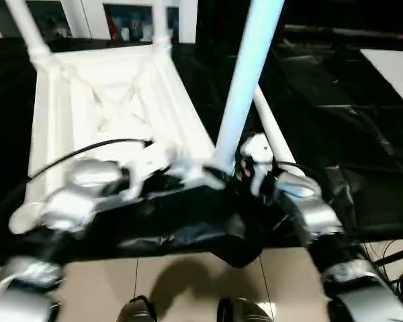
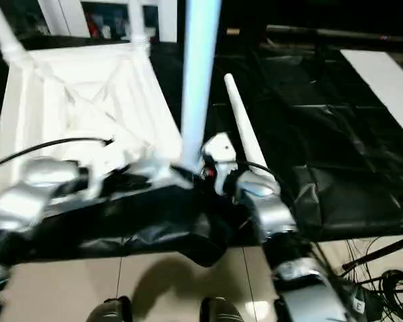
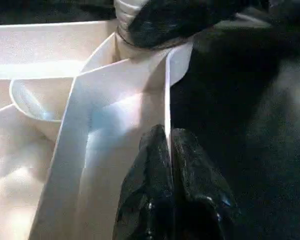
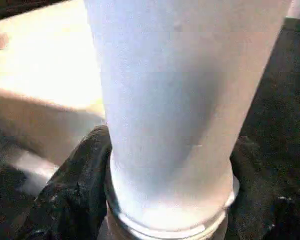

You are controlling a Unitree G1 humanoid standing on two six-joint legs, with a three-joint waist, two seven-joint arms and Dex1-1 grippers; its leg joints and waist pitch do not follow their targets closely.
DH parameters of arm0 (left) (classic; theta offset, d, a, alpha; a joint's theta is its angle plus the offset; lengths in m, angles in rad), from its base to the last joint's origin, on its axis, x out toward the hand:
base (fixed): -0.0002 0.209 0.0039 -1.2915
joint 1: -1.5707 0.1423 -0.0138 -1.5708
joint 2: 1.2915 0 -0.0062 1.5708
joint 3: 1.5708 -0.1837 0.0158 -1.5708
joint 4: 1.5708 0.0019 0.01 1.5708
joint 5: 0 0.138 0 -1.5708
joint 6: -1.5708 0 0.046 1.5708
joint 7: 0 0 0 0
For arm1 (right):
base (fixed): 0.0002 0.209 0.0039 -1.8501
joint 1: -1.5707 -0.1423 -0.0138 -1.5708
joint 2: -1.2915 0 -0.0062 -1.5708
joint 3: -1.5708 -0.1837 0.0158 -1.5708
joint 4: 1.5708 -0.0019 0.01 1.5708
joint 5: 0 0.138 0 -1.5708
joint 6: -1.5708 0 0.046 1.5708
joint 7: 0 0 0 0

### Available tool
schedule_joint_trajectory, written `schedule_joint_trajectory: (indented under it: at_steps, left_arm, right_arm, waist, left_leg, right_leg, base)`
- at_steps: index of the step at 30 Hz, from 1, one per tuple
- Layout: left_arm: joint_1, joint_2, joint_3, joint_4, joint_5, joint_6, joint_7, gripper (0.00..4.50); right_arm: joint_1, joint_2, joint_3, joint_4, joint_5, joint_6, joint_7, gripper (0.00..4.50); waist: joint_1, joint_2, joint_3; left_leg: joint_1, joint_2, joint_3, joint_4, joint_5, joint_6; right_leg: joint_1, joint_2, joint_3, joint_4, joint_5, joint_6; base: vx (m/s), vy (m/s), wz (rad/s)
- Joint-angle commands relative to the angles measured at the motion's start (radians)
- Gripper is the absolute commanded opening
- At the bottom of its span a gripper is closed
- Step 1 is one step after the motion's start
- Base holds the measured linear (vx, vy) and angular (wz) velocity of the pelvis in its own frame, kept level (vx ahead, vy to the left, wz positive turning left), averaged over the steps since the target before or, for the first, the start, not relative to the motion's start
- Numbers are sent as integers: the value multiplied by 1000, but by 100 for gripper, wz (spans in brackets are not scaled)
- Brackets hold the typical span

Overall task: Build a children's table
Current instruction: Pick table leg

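Note:
The children's table top (image 1: 107,100) lies upside down on a black sheet, ribbed underside up. Two white legs (image 1: 27,27) (image 1: 160,20) stand in its far corner sockets. A third leg (image 1: 245,80) stands upright at the near right corner. My right gripper (image 4: 170,165) is shut around this leg's base, with a black finger (image 4: 80,190) on each side of the tube. My left gripper (image 3: 169,145) is shut on the thin rim wall (image 3: 166,90) of the top, just beside that corner socket. Another leg (image 2: 242,127) lies loose on the sheet to the right.
The black sheet (image 1: 336,121) covers the work table around the children's table top and is crumpled at its near edge. Beige floor (image 1: 188,282) and my feet lie nearest to me. Cables (image 2: 389,282) trail at the near right. A white panel (image 1: 396,67) lies at the far right.

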State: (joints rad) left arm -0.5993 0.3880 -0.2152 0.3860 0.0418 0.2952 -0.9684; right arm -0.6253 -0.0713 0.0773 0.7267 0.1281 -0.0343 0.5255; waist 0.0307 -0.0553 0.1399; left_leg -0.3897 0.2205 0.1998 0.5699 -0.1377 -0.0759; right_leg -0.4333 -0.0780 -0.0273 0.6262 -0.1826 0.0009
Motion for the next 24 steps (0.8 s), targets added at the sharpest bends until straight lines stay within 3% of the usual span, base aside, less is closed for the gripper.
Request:
schedule_joint_trajectory:
  at_steps: [1, 2, 3, 5, 7, 9, 14, 16, 19, 21, 23, 24]
  left_arm:
    - [-2, -34, 28, 44, -2, 45, 149, 0]
    - [-31, -87, 46, 66, 11, 105, 249, 0]
    - [-45, -112, 55, 78, 17, 121, 300, 0]
    - [-64, -149, 65, 94, 24, 144, 365, 0]
    - [-81, -189, 64, 99, 31, 165, 407, 0]
    - [-84, -199, 48, 101, 54, 160, 406, 0]
    - [-70, -180, 41, 84, 69, 158, 384, 0]
    - [-61, -158, 30, 67, 70, 154, 362, 0]
    - [-45, -121, 16, 37, 63, 142, 313, 0]
    - [-27, -88, 9, 8, 54, 118, 252, 0]
    - [-17, -67, 5, -8, 49, 106, 211, 0]
    - [-4, -37, 2, -22, 35, 82, 152, 0]
  right_arm:
    - [37, 28, 31, 72, -28, 56, -48, 274]
    - [3, 76, 4, 135, -19, 71, -157, 274]
    - [-14, 99, -9, 165, -13, 71, -208, 274]
    - [-41, 133, -28, 207, -5, 68, -281, 274]
    - [-78, 172, -35, 248, -10, 54, -339, 273]
    - [-110, 198, -35, 276, -15, 35, -343, 273]
    - [-122, 211, -39, 282, -13, 7, -247, 273]
    - [-122, 210, -48, 276, 1, -14, -189, 329]
    - [-117, 184, -37, 249, -3, -62, -135, 346]
    - [-108, 147, -19, 208, -11, -79, -97, 358]
    - [-102, 123, -10, 179, -14, -80, -72, 372]
    - [-85, 82, 3, 125, -6, -63, -7, 383]
  waist:
    - [-4, -7, -65]
    - [-4, -8, -65]
    - [-8, -10, -62]
    - [-11, -11, -64]
    - [-12, -14, -65]
    - [-11, -11, -70]
    - [-10, -16, -71]
    - [-7, -21, -72]
    - [-9, -20, -71]
    - [-29, -18, -72]
    - [-34, -18, -73]
    - [-35, -17, -74]
  left_leg:
    - [24, 0, -8, -63, -309, -31]
    - [22, -2, -11, -64, -326, -30]
    - [25, -5, -11, -63, -352, -34]
    - [29, -8, -16, -62, -369, -36]
    - [27, -9, -16, -64, -372, -21]
    - [21, -8, -18, -69, -362, -8]
    - [23, -9, -13, -69, -381, 11]
    - [21, -8, -13, -68, -378, 20]
    - [14, -8, -14, -70, -366, 25]
    - [0, -9, -25, -78, -360, 8]
    - [0, -9, -27, -77, -359, 5]
    - [9, -7, -24, -73, -361, 10]
  right_leg:
    - [39, -43, 30, -96, -449, -141]
    - [38, -43, 30, -100, -476, -118]
    - [30, -40, 32, -105, -514, -101]
    - [26, -40, 33, -109, -544, -82]
    - [23, -38, 33, -110, -527, -77]
    - [29, -38, 30, -111, -474, -80]
    - [25, -34, 32, -110, -422, -92]
    - [26, -37, 33, -110, -427, -91]
    - [30, -38, 32, -110, -428, -91]
    - [41, -37, 27, -106, -425, -89]
    - [40, -37, 28, -105, -407, -99]
    - [34, -36, 31, -104, -381, -118]
  base:
    - [-61, 9, -7]
    - [0, 0, 0]
    - [0, 0, 0]
    - [0, 0, 0]
    - [0, 0, 0]
    - [0, 0, 0]
    - [0, 0, 0]
    - [0, 0, 0]
    - [0, 0, 0]
    - [0, 0, 0]
    - [0, 0, 0]
    - [0, 0, 0]
